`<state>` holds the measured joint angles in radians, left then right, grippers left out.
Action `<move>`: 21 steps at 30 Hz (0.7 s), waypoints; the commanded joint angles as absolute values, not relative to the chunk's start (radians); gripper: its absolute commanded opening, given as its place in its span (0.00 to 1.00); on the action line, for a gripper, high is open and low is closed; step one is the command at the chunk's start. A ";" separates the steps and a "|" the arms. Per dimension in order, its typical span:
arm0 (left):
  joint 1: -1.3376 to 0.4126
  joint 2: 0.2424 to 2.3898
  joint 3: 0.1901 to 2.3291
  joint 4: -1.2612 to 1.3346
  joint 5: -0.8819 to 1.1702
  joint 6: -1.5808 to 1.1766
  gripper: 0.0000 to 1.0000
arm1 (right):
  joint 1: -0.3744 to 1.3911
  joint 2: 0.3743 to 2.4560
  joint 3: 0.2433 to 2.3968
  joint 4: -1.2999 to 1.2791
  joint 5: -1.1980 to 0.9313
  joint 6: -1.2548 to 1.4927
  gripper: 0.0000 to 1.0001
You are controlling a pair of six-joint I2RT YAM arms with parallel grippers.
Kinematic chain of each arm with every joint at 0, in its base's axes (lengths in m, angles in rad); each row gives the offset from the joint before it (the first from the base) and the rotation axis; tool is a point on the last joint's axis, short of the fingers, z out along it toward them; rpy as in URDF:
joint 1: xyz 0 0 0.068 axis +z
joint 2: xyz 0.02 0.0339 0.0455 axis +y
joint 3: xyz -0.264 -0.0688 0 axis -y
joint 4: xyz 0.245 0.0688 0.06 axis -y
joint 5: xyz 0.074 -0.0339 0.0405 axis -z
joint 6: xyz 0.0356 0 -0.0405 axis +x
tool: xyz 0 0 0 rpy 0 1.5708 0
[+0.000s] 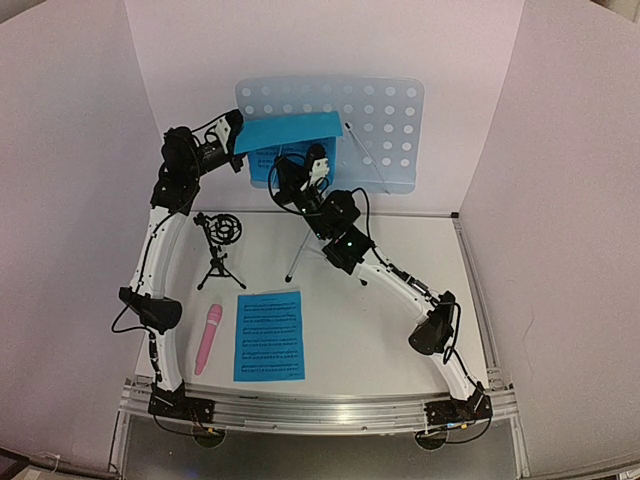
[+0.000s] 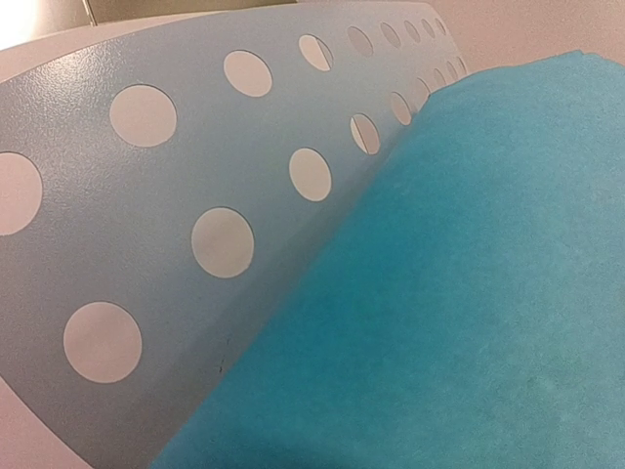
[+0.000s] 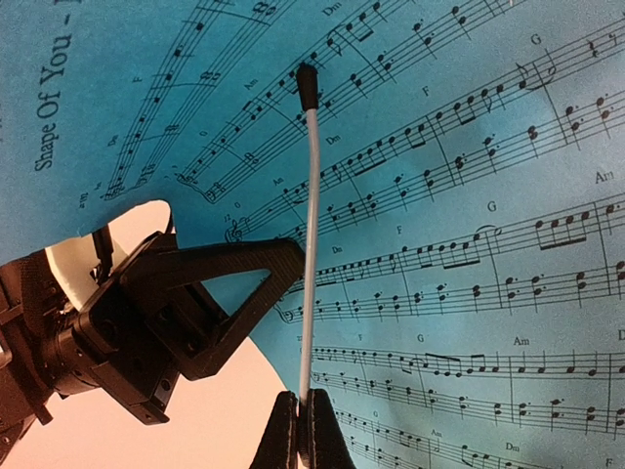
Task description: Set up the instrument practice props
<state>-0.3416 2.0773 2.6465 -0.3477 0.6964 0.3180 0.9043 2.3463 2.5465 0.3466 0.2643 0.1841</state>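
Observation:
The pale-blue perforated music stand [image 1: 385, 120] rises on silver tripod legs [image 1: 300, 255] at the back. My left gripper [image 1: 238, 135] is at one edge of a bright-blue sheet-music page [image 1: 290, 130], which curls against the stand's face. The left wrist view shows only the page's blank back [image 2: 439, 293] and the stand panel [image 2: 146, 225]. My right gripper [image 3: 301, 435] is shut on the stand's thin silver page-holder wire [image 3: 309, 244] in front of the printed page [image 3: 469, 195]. A left finger [image 3: 235, 255] touches the page's edge there. A second page [image 1: 269, 335], the pink microphone [image 1: 208, 338] and the black tripod mic stand [image 1: 222, 245] rest on the table.
White walls [image 1: 70, 200] close in the table on three sides. Another page-holder wire [image 1: 368, 158] slants across the stand's right half. A metal rail [image 1: 320, 408] runs along the near edge between the arm bases.

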 commanded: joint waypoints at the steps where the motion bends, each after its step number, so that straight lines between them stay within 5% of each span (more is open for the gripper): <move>1: -0.342 2.070 2.648 -0.322 0.672 0.333 0.00 | 0.927 2.290 2.538 0.360 0.270 0.194 0.02; 6: -0.341 2.059 2.638 -0.315 0.678 0.338 0.00 | 0.928 2.289 2.536 0.362 0.266 0.205 0.14; 14: -0.341 2.043 2.618 -0.303 0.681 0.370 0.00 | 0.929 2.276 2.522 0.368 0.240 0.218 0.16; 21: -0.341 2.031 2.613 -0.252 0.647 0.378 0.27 | 0.933 2.254 2.492 0.383 0.239 0.216 0.17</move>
